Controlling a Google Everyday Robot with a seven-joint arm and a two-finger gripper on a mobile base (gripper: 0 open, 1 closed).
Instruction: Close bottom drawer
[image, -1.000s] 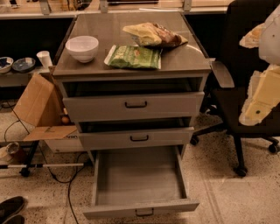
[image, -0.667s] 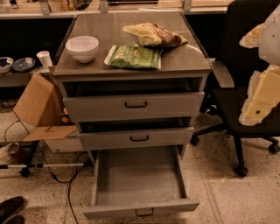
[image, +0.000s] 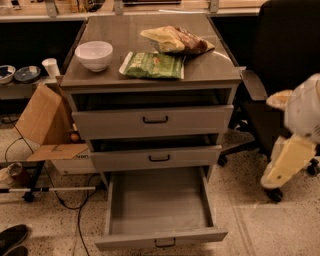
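The bottom drawer (image: 160, 207) lies open, hand (image: 286, 162) well to its right.

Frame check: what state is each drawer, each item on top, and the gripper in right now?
bottom drawer: pulled far out.
middle drawer: slightly ajar.
top drawer: slightly ajar.
white bowl: upright on the cabinet top.
green bag: lying flat.
cardboard box: flap open.
gripper: at the right by the office chair, apart from the drawers.

High frontal view down on cabinet (image: 125, 31); gripper (image: 287, 162) right.
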